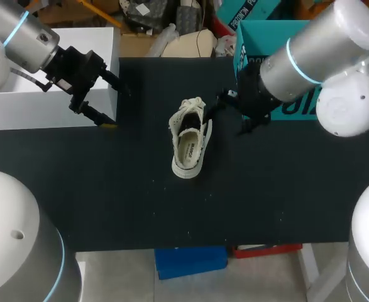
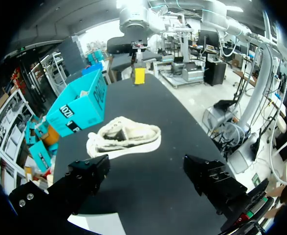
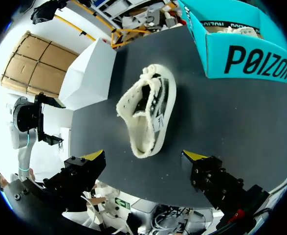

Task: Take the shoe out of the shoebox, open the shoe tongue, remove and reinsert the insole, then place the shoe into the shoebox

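My left claw (image 1: pixel 116 106) hangs spread and empty beside a white box (image 1: pixel 46 100). My right claw (image 1: pixel 233 113) is spread too, gripping nothing. Between them the shoe (image 1: pixel 189 141) sits opening-up on the dark surface (image 1: pixel 109 189), outside the teal shoebox (image 1: pixel 259 31) at the far right.

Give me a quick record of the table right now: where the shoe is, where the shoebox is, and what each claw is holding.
shoe: white shoe, out of the box, upright on its sole near the middle of the black table
insole: a light insole seems to lie inside the shoe
shoebox: teal shoebox, open, at the table's far right, apart from the shoe
left claw: left claw open, empty, by the white box
right claw: right claw open, empty, between shoe and shoebox, not touching the shoe
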Available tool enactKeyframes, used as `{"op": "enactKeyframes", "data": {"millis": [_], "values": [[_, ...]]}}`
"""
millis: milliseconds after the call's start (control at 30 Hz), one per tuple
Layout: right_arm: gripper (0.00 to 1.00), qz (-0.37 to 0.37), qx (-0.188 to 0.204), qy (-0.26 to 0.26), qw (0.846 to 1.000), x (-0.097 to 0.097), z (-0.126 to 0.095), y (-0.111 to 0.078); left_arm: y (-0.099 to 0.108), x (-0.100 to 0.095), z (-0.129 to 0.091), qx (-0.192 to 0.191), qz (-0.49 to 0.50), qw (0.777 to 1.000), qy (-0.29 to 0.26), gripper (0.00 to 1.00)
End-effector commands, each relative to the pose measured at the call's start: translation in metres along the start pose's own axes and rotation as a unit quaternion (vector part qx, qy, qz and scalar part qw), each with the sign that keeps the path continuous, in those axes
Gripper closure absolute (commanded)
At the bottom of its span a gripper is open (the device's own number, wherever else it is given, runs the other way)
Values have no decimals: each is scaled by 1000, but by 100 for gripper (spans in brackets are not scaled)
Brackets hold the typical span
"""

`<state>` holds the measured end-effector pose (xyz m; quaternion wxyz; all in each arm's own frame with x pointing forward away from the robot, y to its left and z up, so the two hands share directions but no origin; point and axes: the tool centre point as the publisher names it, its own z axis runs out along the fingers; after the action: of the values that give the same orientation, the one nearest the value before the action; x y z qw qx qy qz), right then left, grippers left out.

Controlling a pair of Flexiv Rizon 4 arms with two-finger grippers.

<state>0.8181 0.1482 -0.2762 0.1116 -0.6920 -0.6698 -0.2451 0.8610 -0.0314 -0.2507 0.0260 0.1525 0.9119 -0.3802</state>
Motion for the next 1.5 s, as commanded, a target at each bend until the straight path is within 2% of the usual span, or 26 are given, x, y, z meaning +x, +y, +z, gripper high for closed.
{"op": "enactKeyframes", "data": {"millis": [33, 133, 233, 300, 367, 433, 467, 533, 600, 700, 800, 900, 933, 1000, 1167, 1367, 1500], "values": [[0, 3, 10, -237, 972, 8, 25, 15, 0, 1, 0, -2, 0, 1000, 0, 0], [0, -4, 7, -262, 965, 9, 32, 19, 0, 1, 0, -2, 0, 1000, 0, 0], [11, -14, 7, -276, 961, 9, 39, 23, 0, 1, 0, -2, 0, 1000, 0, 0], [11, -14, 7, -276, 961, 8, 44, 26, 0, 1, 0, -2, 0, 1000, 0, 0], [21, -15, 6, -280, 960, 6, 50, 28, 0, 1, 0, -2, 0, 1000, 0, 0], [23, -20, 5, -285, 958, 5, 54, 32, 0, 1, 0, -2, 0, 1000, 0, 0], [35, -22, 4, -289, 957, 5, 56, 34, 0, 1, 0, -2, 0, 1000, 0, 0], [43, -22, 4, -291, 956, 4, 60, 37, 0, 1, 0, -2, 0, 1000, 0, 0], [40, -20, 1, -294, 956, 0, 64, 42, 0, 1, 0, -2, 0, 1000, 0, 0], [46, -20, 1, -294, 956, -4, 72, 47, 0, 1, 0, -2, 0, 1000, 0, 0], [35, -18, 2, -292, 956, -10, 82, 51, 0, 1, 0, -2, 0, 1000, 0, 0], [45, -16, 3, -290, 957, -14, 89, 53, 0, 1, 0, -2, 0, 1000, 0, 0], [45, -15, 3, -290, 957, -15, 91, 54, 0, 1, 0, -2, 0, 1000, 0, 0], [51, -12, 3, -288, 958, -17, 96, 55, 0, 1, 0, -2, 0, 1000, 0, 0], [59, -10, 4, -288, 957, -26, 105, 57, 0, 1, 0, -2, 0, 1000, 0, 0], [65, -4, 5, -293, 956, -36, 113, 56, 0, 1, 0, -2, 0, 1000, 0, 0], [64, 0, 6, -292, 956, -32, 118, 55, 0, 1, 0, -2, 0, 1000, 0, 0]]}}
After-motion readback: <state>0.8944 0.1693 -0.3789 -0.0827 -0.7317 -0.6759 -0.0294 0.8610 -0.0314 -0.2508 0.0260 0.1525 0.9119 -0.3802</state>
